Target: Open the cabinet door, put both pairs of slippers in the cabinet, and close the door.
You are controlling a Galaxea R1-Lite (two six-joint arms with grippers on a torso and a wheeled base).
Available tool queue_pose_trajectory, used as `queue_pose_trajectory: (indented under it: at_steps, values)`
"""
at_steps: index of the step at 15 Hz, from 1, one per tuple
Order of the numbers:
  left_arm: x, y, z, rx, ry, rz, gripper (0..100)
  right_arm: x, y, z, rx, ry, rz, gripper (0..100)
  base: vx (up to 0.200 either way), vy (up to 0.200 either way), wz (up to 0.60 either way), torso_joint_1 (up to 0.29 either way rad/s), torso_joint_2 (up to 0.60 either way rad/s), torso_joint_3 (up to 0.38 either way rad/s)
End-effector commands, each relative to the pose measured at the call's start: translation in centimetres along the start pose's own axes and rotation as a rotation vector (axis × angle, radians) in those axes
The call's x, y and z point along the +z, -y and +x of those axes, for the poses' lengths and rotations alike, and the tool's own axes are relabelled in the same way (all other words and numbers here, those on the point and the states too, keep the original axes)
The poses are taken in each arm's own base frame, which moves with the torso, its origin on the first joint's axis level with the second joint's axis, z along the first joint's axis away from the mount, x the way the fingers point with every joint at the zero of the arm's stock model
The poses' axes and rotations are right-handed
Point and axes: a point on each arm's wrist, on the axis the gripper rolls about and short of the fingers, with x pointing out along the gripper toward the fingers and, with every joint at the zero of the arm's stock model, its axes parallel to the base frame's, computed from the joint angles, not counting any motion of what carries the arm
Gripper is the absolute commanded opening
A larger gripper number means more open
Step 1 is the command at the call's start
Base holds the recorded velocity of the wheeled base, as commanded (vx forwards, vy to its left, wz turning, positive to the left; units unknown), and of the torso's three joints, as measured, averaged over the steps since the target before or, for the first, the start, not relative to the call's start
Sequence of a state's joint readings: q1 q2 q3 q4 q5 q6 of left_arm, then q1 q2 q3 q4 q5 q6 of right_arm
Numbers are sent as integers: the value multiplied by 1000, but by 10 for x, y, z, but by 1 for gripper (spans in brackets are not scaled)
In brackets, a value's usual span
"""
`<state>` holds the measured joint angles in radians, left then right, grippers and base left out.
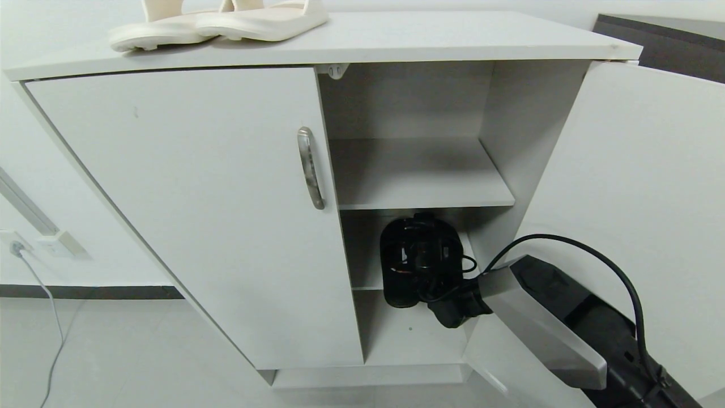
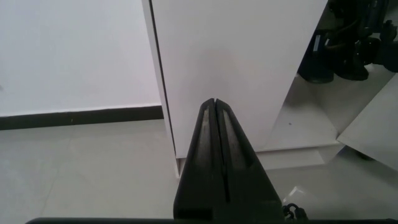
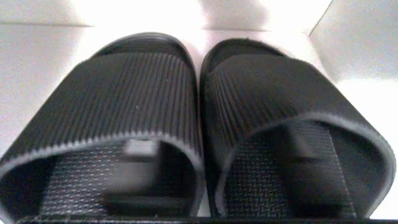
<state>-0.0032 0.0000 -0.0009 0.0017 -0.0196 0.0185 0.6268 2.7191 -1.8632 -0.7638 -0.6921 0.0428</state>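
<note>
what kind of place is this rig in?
Likely a home-style entryway, or a mock-up of one: a white cabinet against a wall, cream slippers on top, black slippers inside.

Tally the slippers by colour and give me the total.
Cream slippers, on top of the cabinet: 2
Black slippers, inside the cabinet behind the open door: 2
Total: 4 slippers
</note>
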Motion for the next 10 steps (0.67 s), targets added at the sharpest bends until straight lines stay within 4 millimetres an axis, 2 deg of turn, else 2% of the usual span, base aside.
queue_pose_trajectory:
  at_steps: [1,2,4,8,10]
  values:
    - [0,0,0,0,-1,0,0,3,2,-5,1,-4,-4,100,0,0,0,0,0,0]
    - [0,0,0,0,1,0,0,6,3,-8,2,-1,-1,100,0,0,0,0,0,0]
    - [0,0,0,0,1,0,0,15,6,-32,27,4,1,100,0,0,0,0,0,0]
    - [0,0,0,0,-1,0,0,24,13,-85,86,-1,-7,100,0,0,0,0,0,0]
    - [0,0,0,0,1,0,0,23,25,-120,96,-25,-34,100,0,0,0,0,0,0]
